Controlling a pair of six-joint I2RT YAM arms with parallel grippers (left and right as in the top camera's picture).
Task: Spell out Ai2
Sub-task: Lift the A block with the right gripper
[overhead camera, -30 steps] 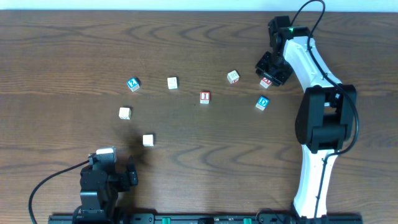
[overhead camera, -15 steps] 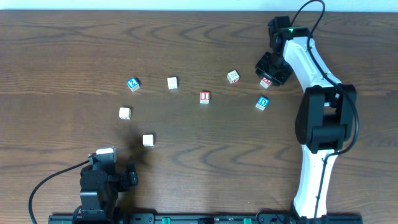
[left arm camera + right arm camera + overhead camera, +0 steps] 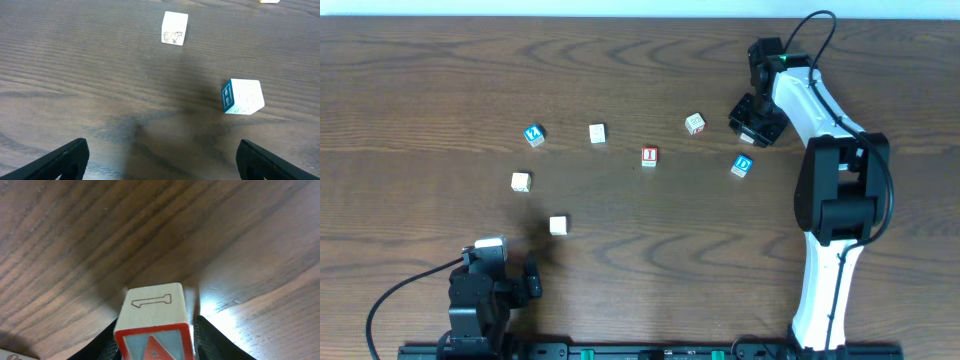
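Note:
My right gripper is part open around the wooden "A" cube, whose red-framed face with a red letter faces the wrist camera; in the overhead view that gripper sits at the far right and covers most of the cube. The red "I" cube lies mid-table, left of it. Further left rests the blue "2" cube. At the near left edge my left gripper stands open, its fingers wide apart over bare wood.
A blue "D" cube lies just below the right gripper. Pale cubes sit at the middle back, back right, left and near left. The left wrist view shows a cow-print cube and a blue-sided cube.
The right wrist has moved slightly down around the "A" cube, which now shows less from overhead. The left arm has not moved.

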